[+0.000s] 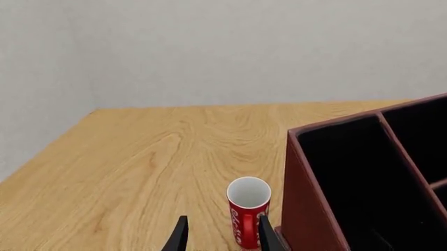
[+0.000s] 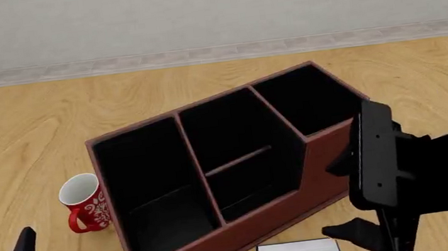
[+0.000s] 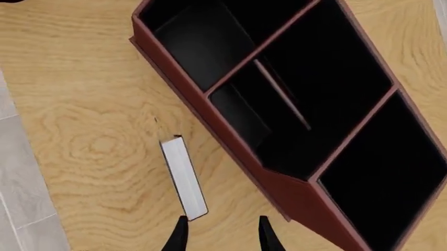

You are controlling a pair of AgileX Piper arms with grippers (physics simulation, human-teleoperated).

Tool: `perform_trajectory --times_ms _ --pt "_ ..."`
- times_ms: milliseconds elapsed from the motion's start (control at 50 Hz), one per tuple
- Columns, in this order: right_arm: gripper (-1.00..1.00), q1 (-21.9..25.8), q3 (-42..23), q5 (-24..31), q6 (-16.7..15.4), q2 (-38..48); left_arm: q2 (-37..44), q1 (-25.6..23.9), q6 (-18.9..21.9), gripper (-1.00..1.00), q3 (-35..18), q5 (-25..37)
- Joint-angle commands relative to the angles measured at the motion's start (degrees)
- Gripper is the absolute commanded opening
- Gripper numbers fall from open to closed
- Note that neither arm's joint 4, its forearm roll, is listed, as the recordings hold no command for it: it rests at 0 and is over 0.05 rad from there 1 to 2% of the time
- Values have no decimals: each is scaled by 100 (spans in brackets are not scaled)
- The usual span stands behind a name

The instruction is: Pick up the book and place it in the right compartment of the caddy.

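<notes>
Right gripper is hovering with its jaws spread and nothing between them, just above the book. Showing a white page edge with thin dark covers, the book is lying on the tabletop just beside the near wall of the red-brown caddy, apart from it. Left gripper is also gaping empty, close to a red mug.

Simulated tabletop, bare wooden table, plain grey wall, perhaps lab
</notes>
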Motion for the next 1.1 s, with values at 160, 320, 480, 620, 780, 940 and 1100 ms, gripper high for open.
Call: perform_trajectory --times_ms 160,320,480,620,780,940,1100 --pt "100 478 385 -338 466 364 -1 1 10 100 13 47" --pt "100 438 597 -558 529 422 -1 13 24 100 14 68" --pt "100 465 782 -782 641 458 -1 39 47 100 14 94" --pt "100 497 883 -1019 757 554 3 66 35 100 9 110" --pt "100 577 961 -1194 882 661 2 109 53 100 10 132" --pt "100 632 1151 -1354 1046 682 1 128 50 100 11 153" --pt "100 677 1385 -1572 1281 653 1 141 82 100 10 151"
